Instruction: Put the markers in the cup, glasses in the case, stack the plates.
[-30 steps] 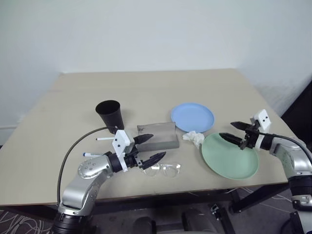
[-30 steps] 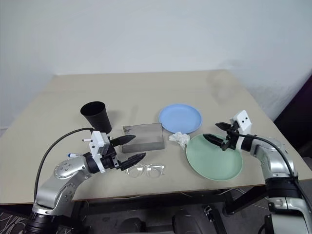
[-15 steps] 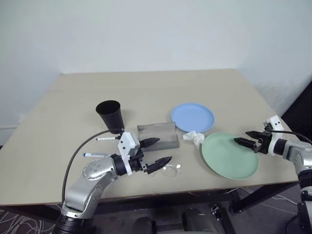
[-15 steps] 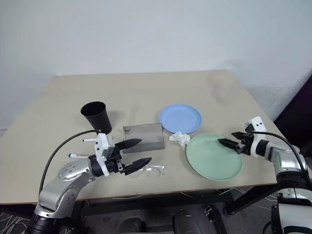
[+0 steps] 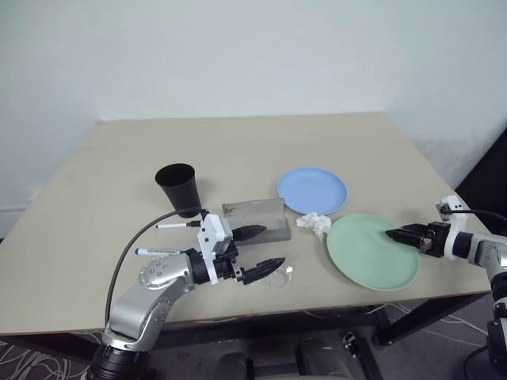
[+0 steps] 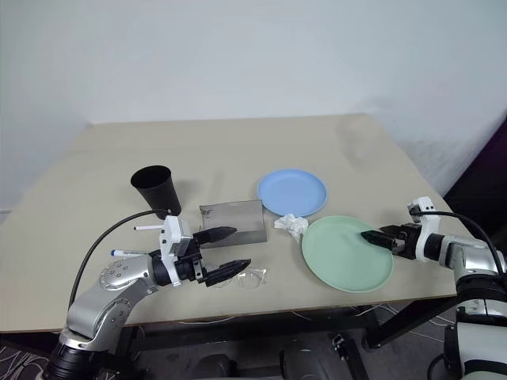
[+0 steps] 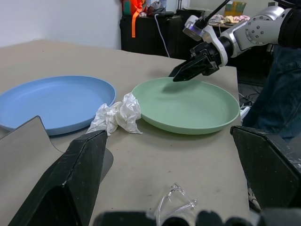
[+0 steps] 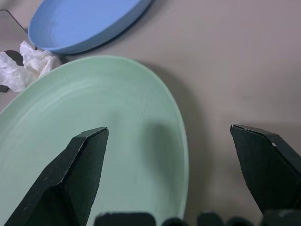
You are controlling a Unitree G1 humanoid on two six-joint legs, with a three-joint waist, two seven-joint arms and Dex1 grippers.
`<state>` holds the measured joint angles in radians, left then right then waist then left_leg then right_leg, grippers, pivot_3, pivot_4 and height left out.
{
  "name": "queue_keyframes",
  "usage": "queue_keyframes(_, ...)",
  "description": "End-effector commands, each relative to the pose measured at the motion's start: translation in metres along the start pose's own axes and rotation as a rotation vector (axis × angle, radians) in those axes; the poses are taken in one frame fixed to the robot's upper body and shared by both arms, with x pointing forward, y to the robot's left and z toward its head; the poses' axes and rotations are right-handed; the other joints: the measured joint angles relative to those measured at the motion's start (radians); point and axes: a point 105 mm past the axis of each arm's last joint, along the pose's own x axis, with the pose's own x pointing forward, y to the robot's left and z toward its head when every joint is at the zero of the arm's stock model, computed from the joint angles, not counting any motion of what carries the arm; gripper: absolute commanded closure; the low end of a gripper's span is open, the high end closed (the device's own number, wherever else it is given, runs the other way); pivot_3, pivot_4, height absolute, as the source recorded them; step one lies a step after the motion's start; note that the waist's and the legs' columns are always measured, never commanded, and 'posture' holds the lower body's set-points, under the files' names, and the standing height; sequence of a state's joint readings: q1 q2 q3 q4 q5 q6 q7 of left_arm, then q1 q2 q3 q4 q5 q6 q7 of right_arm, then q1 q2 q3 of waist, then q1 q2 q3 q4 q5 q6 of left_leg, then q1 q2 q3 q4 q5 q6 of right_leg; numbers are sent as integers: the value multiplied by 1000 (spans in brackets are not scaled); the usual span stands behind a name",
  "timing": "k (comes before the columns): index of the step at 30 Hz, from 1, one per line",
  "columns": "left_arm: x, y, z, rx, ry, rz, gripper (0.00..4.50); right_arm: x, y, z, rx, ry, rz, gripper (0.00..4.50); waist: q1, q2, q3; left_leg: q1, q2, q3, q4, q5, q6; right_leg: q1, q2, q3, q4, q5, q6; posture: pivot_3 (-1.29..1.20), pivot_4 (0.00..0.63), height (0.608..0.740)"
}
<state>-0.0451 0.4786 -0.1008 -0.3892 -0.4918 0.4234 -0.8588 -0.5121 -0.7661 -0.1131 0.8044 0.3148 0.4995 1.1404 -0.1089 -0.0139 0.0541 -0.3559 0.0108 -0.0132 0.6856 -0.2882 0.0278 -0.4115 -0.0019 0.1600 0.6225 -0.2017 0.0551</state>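
Note:
The black cup (image 5: 178,187) stands at the left. Two markers (image 5: 176,225) (image 5: 158,252) lie below it. The gray case (image 5: 255,219) lies open mid-table. My left gripper (image 5: 265,249) is open and level, with one finger over the case's front and the other over the clear glasses (image 5: 281,276). The glasses' tip (image 7: 176,200) lies below its fingers. The blue plate (image 5: 312,190) lies beyond the mint green plate (image 5: 372,250). My right gripper (image 5: 398,235) is open and low at the green plate's right rim (image 8: 181,141), holding nothing.
A crumpled white tissue (image 5: 314,224) lies between the case and the green plate, touching the green plate's edge. The table's front edge (image 5: 333,310) runs close below the glasses and the green plate. A person's leg (image 7: 282,94) stands off the table's right side.
My right gripper has dropped and drawn back to the right, from above the green plate to its right rim, and has rolled. My left gripper has moved a little to the right.

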Motion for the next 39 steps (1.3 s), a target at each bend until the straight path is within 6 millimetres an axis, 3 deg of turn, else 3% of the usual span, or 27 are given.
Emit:
queue_keyframes(1,2,-4,6,26,-11,-27,0,1,1,9,-22,-5,12,637,0,0,0,0,0,0,0,0,0,0,0,0,0,0,0,0,0,740)
queue_keyframes(12,0,-4,4,27,-6,-12,0,7,2,8,-36,26,13,4460,0,0,0,0,0,0,0,0,0,0,0,1,0,0,0,0,0,740)
queue_keyframes(24,-1,-1,4,32,1,-6,0,7,7,10,4,6,64,4460,0,0,0,1,0,0,0,0,0,0,0,1,0,0,0,0,0,740)
queue_keyframes(35,-1,0,5,41,4,-2,0,8,46,50,3,-124,297,4460,0,0,0,1,0,0,0,0,0,0,0,1,0,0,0,0,0,740)
queue_keyframes(39,-2,2,5,42,5,5,0,18,58,80,-86,-209,287,4460,-2,0,0,1,0,0,0,0,0,0,1,1,0,0,0,0,0,740)
